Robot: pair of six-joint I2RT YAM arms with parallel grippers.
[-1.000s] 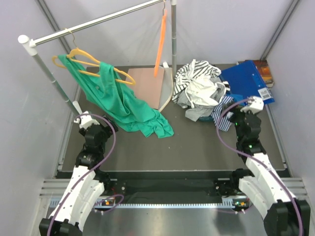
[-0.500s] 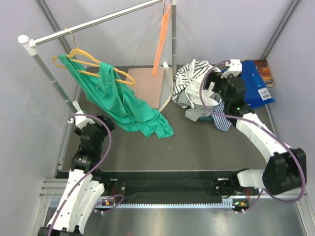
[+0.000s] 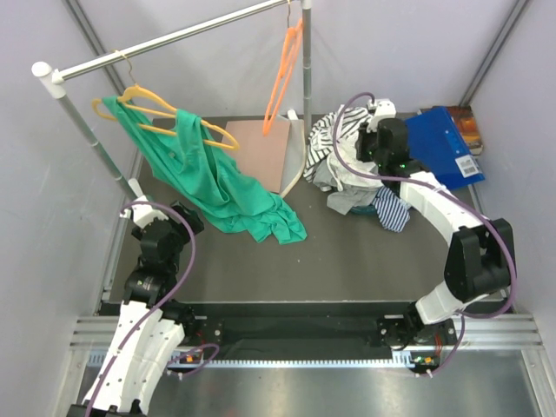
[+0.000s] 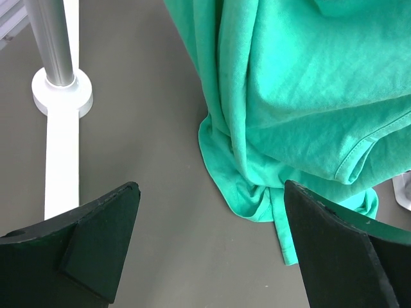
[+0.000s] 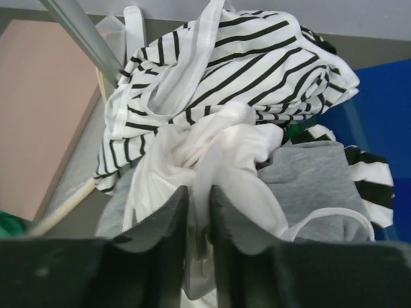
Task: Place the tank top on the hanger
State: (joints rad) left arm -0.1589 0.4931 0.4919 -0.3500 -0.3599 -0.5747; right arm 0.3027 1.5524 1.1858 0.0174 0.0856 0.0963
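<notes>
Right gripper (image 5: pixel 198 196) has travelled from the right middle of the top view up into the clothes pile at upper centre-right, and its jaws have gone from wide to nearly together, pinching a fold of the tank top (image 5: pixel 221 144). The hanger (image 3: pixel 280 74) has also turned on the rail (image 3: pixel 174 39), now showing its triangle rather than its edge. Left arm has barely shifted. Nearest, at lower left of the top view, the left gripper (image 4: pixel 209 192) stands with jaws wide apart and nothing between them, above the dark table (image 3: pixel 347 252), near the hem of the green garment (image 4: pixel 295 83) and the rail's white foot (image 4: pixel 62 96). The green garment hangs from a paler yellow hanger (image 3: pixel 152 104) at upper left and trails onto the table. Farther back, the tank top lies crumpled in the middle of the pile, in front of the striped shirt (image 5: pixel 257 58) and beside a grey garment (image 5: pixel 314 173). A basket holds the pile, the clothes cover most of it. Just right of the pile is a blue box (image 3: pixel 439 143), contents not visible. A pink board (image 3: pixel 259 152) leans left of the pile. The hanger hangs bare at top centre, well apart from the tank top.
</notes>
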